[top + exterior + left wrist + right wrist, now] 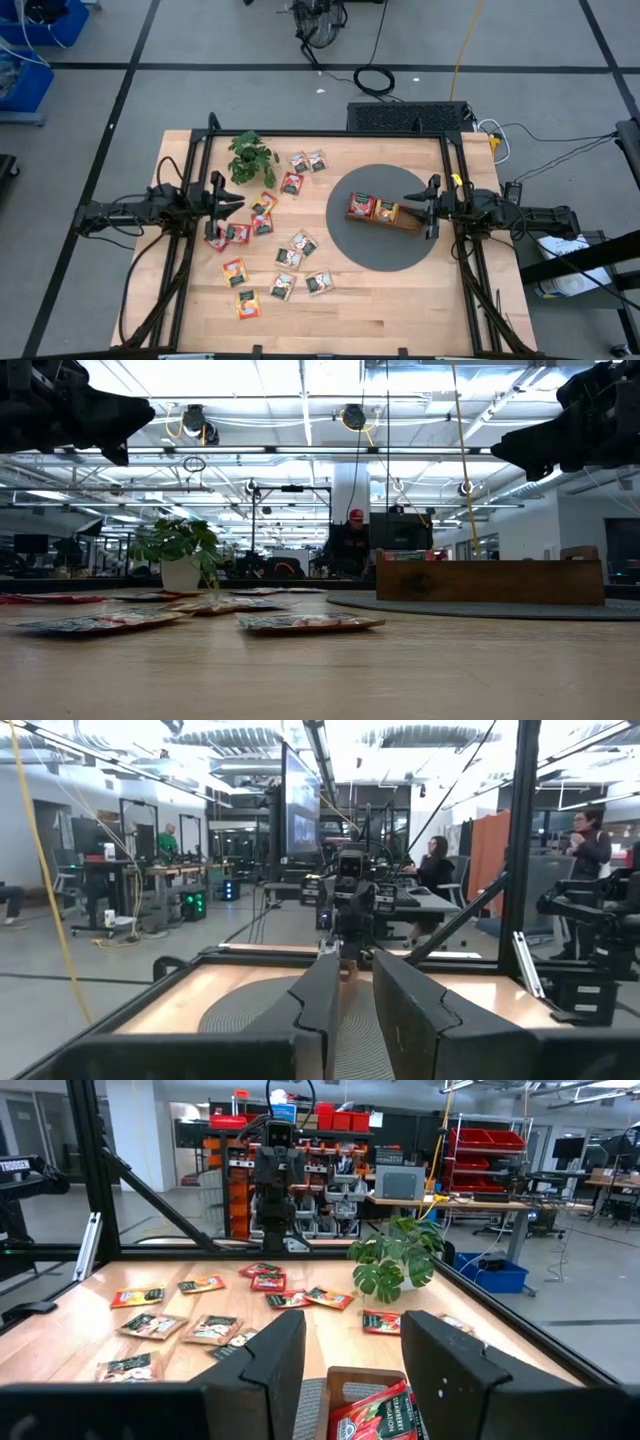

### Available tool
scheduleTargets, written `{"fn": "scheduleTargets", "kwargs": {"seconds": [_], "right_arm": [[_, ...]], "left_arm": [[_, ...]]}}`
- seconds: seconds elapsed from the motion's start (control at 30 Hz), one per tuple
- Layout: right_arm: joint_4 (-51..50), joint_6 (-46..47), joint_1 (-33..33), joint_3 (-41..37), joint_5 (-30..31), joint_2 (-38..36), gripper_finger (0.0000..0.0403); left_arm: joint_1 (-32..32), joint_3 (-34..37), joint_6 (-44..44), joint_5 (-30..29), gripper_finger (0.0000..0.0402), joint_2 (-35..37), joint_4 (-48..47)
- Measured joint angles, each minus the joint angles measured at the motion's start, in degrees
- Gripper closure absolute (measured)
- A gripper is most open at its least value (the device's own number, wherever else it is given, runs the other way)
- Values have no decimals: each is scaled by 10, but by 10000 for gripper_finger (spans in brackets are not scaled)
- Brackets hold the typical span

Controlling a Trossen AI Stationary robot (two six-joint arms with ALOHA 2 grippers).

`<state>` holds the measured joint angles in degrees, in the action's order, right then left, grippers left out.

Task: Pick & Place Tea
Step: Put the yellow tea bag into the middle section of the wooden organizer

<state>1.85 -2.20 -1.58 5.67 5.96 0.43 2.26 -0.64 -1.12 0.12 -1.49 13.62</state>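
Glossy paper sachets (303, 243); wooden tray (489, 581); matt grey mat (384, 250); pale wood table (400, 310).

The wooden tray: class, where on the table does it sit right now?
In the high view the wooden tray lies on the round grey mat, on the table's right half, just in front of the right gripper.

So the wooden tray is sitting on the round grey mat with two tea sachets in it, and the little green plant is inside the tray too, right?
Not quite. The plant stands on the bare table near the far edge, well left of the round grey mat, as the high view shows. The wooden tray on the mat does hold two tea sachets.
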Motion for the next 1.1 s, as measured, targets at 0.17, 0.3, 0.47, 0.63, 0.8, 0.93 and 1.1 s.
{"fn": "scheduleTargets", "kwargs": {"seconds": [0.17,0.3,0.47,0.63,0.8,0.93,1.1], "right_arm": [[0,0,0,0,0,0,252],[0,0,0,0,0,0,252],[0,0,0,0,0,0,252],[0,0,0,0,0,0,252],[0,0,0,0,0,0,252],[0,0,0,0,0,0,252],[0,0,0,0,0,0,252]], "left_arm": [[0,0,-31,-2,330,0,-1],[0,0,-37,0,330,0,1],[0,0,-58,-2,330,0,0],[0,-32,-160,-29,330,-42,-45],[0,-115,-203,-76,310,-152,-138],[0,-200,-223,-94,256,-260,-222],[-2,-287,-248,-72,175,-388,-293]]}}
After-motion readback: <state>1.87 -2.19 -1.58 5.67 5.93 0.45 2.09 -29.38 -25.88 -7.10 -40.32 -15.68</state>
